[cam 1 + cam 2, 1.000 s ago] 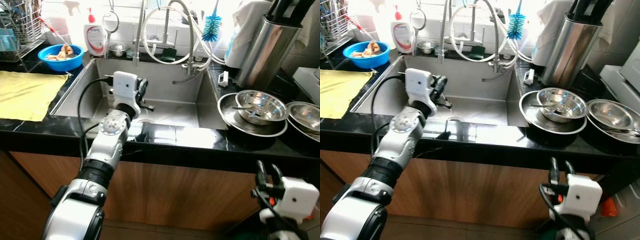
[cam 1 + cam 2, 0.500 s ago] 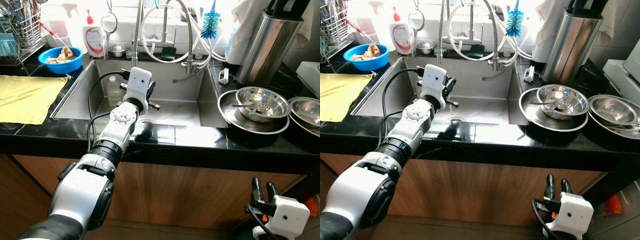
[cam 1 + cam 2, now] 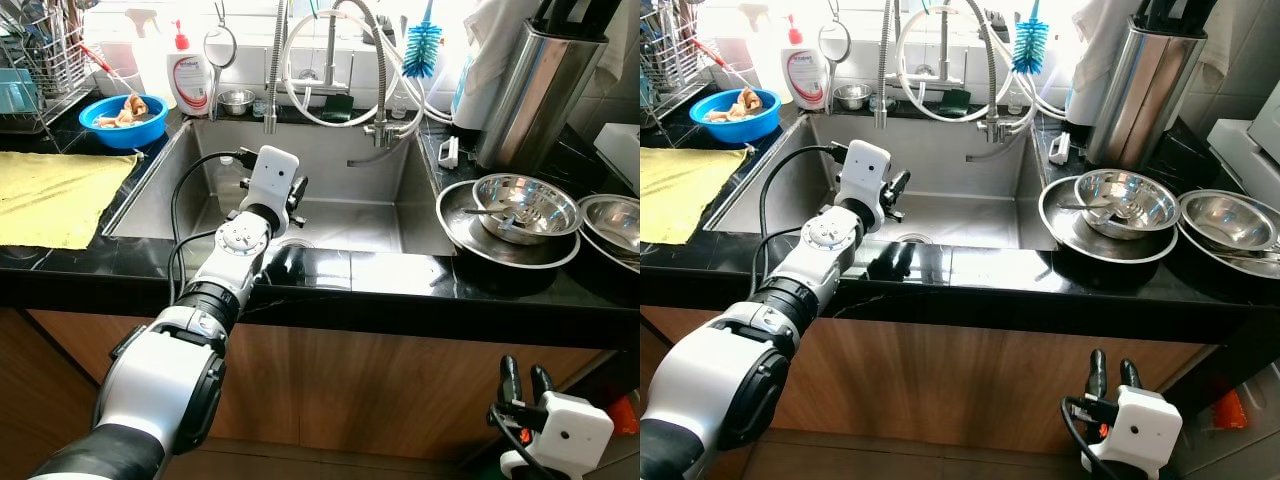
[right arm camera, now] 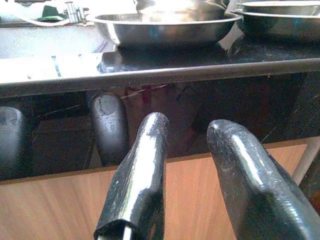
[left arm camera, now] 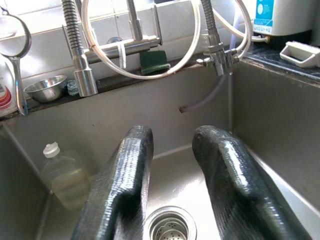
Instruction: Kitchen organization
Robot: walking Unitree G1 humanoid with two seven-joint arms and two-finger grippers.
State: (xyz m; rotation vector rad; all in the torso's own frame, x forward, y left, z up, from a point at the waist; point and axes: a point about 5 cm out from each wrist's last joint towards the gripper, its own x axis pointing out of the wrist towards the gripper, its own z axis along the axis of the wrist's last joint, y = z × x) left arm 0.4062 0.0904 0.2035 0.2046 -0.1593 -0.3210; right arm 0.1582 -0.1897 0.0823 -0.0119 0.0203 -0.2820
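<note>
The left gripper [image 3: 296, 190] is extended over the front edge of the tabletop [image 3: 400, 275] and into the sink [image 3: 390, 185]. Its fingers [image 5: 125, 170] are spread with nothing between them, and they point toward the back wall of the sink.

The task sentence names no single thing. The nearest loose object to the fingers is a plastic bottle [image 5: 64, 175], which stands upright in the sink's back left corner. It lies ahead of the fingers and off to the robot's left, apart from them. The drain [image 5: 170, 227] sits just below the fingertips.

The right gripper [image 3: 1110, 375] hangs low in front of the cabinet, below the tabletop edge, with its fingers [image 4: 137, 170] apart and empty. The left arm is judged to be the nearer one for any reach into the sink. The steel bowls [image 3: 525, 205] rest on the tabletop to the right of the sink.
</note>
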